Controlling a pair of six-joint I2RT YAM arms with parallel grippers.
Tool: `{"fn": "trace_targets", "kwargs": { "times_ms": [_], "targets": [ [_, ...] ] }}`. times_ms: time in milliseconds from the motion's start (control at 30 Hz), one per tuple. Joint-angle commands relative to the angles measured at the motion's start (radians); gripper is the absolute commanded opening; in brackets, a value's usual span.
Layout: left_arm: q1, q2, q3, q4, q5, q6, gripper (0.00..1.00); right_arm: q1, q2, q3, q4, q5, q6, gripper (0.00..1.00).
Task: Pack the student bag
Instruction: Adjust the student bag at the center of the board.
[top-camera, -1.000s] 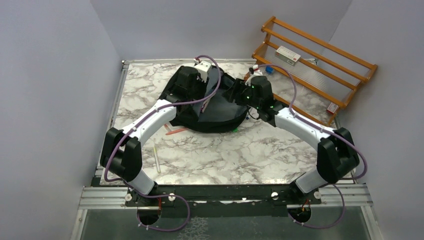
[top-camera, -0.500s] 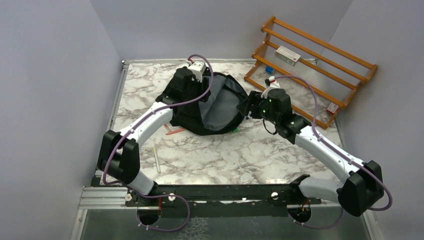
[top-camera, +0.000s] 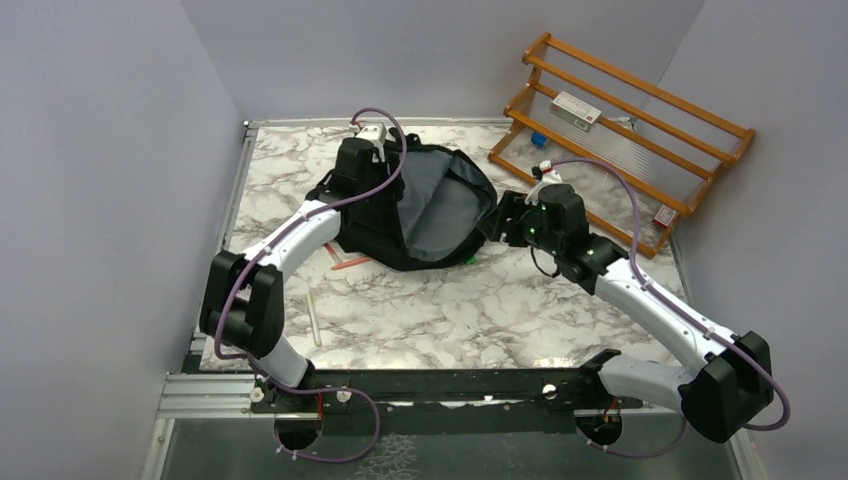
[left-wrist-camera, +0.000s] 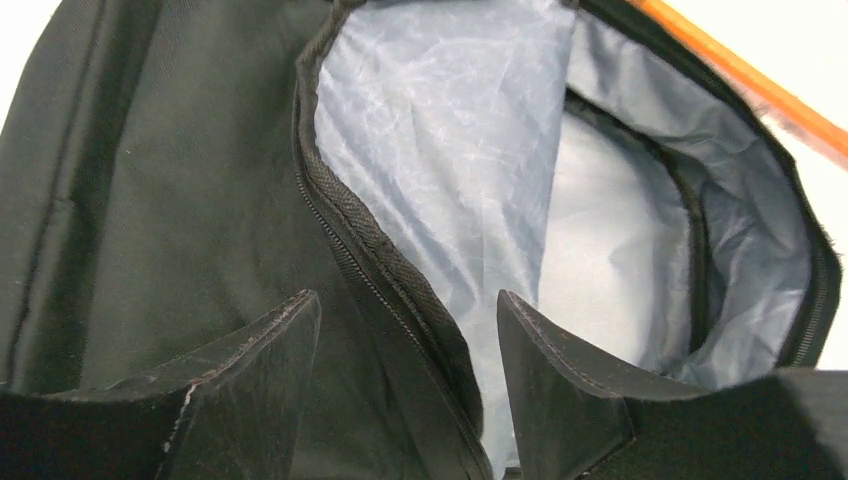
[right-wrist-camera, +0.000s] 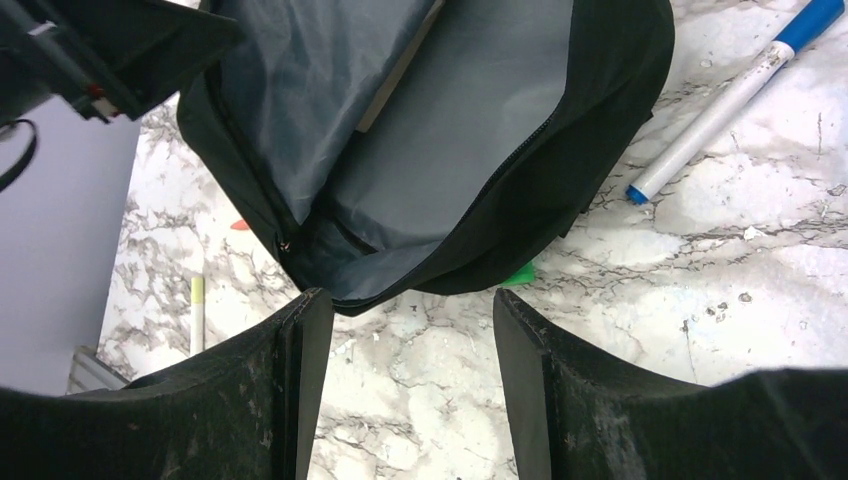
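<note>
Student bag (top-camera: 420, 215) lies toward the far side of the marble surface (top-camera: 450, 310), its mouth unzipped and the grey lining showing; I judge the opening done and the packing hardly begun; a blue-capped marker (right-wrist-camera: 720, 100), an orange pencil (top-camera: 350, 264) and a pale pen (top-camera: 314, 322) lie outside it. Left gripper (left-wrist-camera: 407, 300) stands spread astride the zip edge, pinching nothing; right gripper (right-wrist-camera: 410, 295) hangs wide and empty at the bag's right rim. No writing is legible; the box (top-camera: 575, 110) on the wooden rack (top-camera: 640, 100) is too small to read.
</note>
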Motion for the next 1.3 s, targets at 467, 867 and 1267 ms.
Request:
{"fn": "trace_targets", "kwargs": {
  "times_ms": [467,867,1267],
  "targets": [
    [-0.003,0.068,0.067,-0.028,0.071,0.042,0.17,-0.004,-0.085,-0.035,-0.054,0.009,0.009,0.65],
    [-0.148,-0.005,0.039,0.041,0.315,0.218,0.01,-0.003,-0.067,-0.055,-0.071,0.120,0.087,0.68],
    [-0.173,-0.003,0.023,0.046,0.344,0.224,0.00,-0.004,0.143,-0.005,0.075,0.168,0.246,0.71]
  ]
}}
